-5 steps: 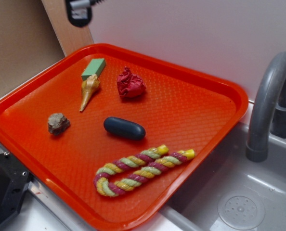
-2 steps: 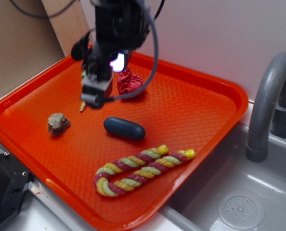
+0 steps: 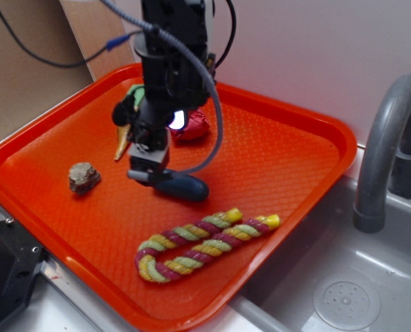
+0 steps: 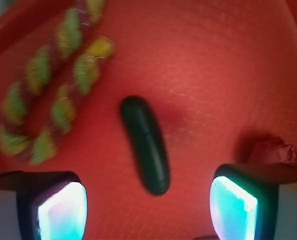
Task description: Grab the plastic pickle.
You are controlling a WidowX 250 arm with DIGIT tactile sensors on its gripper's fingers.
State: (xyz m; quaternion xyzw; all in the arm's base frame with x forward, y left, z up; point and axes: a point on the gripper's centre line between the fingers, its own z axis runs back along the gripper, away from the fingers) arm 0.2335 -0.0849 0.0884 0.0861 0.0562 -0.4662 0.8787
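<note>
The orange tray (image 3: 288,149) fills most of the exterior view, with a grey sink (image 3: 344,290) and its tap (image 3: 389,149) off its right edge. The robot arm hangs over the tray's middle, and its gripper (image 3: 149,174) sits low, just above the left end of the plastic pickle (image 3: 185,187). In the wrist view the two fingers (image 4: 233,202) stand wide apart, holding nothing, and the plastic pickle (image 4: 145,144) lies between and ahead of them, one rounded end reaching down into the gap.

The twisted rope (image 3: 202,243) lies near the tray's front edge, just beside the pickle but apart from it. A crumpled red wad (image 3: 192,126) sits toward the back edge, partly hidden by the arm. A tan seashell (image 3: 122,142) pokes out on the arm's left, with a sliver of green block (image 3: 135,91) above it. A small brown rock (image 3: 84,177) rests near the left edge.

The step in hand looks like the final approach. To do it well, the claw should move along the pickle until the fingers straddle its middle, not its end, since a smooth rounded tip may squirt out under pressure. The fingers already flank the long sides, so no turn of the wrist seems needed. Then lower until the tips nearly meet the tray and close evenly.
</note>
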